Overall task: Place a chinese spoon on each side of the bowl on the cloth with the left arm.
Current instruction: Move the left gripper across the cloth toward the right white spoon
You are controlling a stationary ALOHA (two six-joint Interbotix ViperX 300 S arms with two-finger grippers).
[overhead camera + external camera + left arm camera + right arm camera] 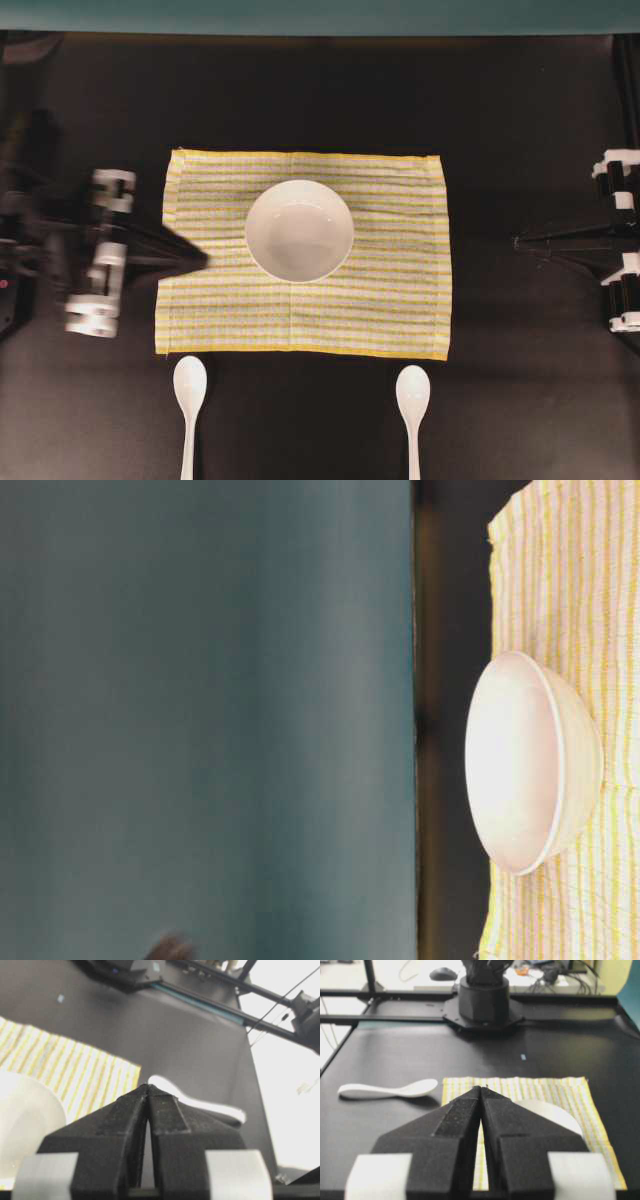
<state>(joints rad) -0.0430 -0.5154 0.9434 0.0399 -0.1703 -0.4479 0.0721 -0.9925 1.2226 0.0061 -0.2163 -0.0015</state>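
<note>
The white bowl [299, 230] sits on the striped yellow cloth [390, 310], a little behind its middle. Two white chinese spoons lie on the black table just in front of the cloth, scoops toward it: one at the left [189, 400], one at the right [412, 410]. My left gripper [200, 261] is shut and holds nothing, its tips at the cloth's left edge, level with the bowl. In the left wrist view the shut tips [149, 1086] point past the cloth's corner [75, 1070] at a spoon [200, 1102]; the bowl [25, 1120] is beside them. My right gripper [518, 240] is shut, right of the cloth.
A teal wall [320, 15] runs along the table's far edge. The left arm's base [483, 1000] stands across the table in the right wrist view, where a spoon [385, 1090], the cloth [545, 1090] and the bowl [550, 1112] show past the shut tips [481, 1088].
</note>
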